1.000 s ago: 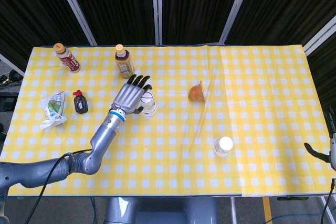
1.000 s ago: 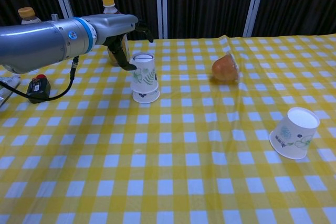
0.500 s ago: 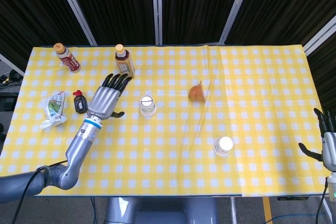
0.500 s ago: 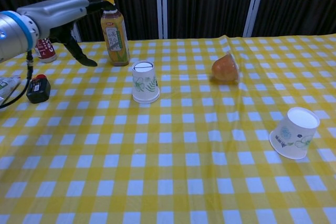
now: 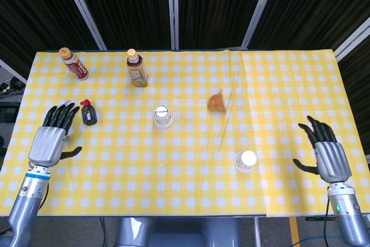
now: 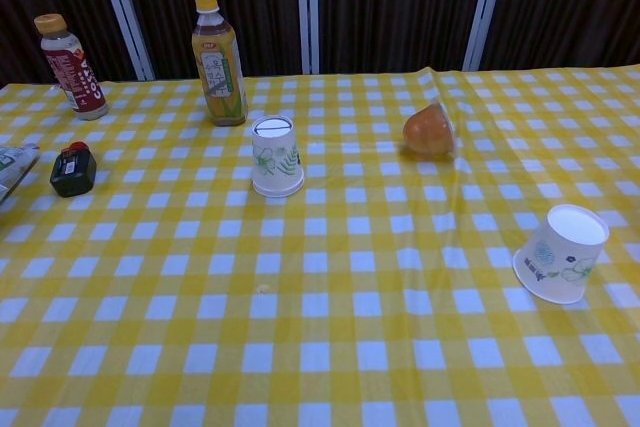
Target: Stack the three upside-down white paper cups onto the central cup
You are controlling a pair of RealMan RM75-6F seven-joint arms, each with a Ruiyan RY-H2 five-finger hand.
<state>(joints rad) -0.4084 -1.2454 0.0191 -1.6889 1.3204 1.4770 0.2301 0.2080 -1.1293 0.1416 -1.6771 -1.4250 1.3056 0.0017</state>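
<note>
At 4 and 8 o'clock along the near edge of the yellow-and-white checked tablecloth (image 5: 191, 189), the right hand (image 5: 328, 157) and left hand (image 5: 51, 138) hover with fingers spread, holding nothing. Near the right hand, a tilted white leaf-printed paper cup (image 6: 562, 252) rests base up. At centre stands the upside-down white cup stack (image 6: 276, 155). Farther back at 1 o'clock lies an orange jelly cup (image 6: 429, 128); at 11 o'clock stands a yellow-capped tea bottle (image 6: 219, 59).

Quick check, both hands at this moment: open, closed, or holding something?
Left hand: open, fingers spread, holding nothing.
Right hand: open, fingers spread, holding nothing.
</note>
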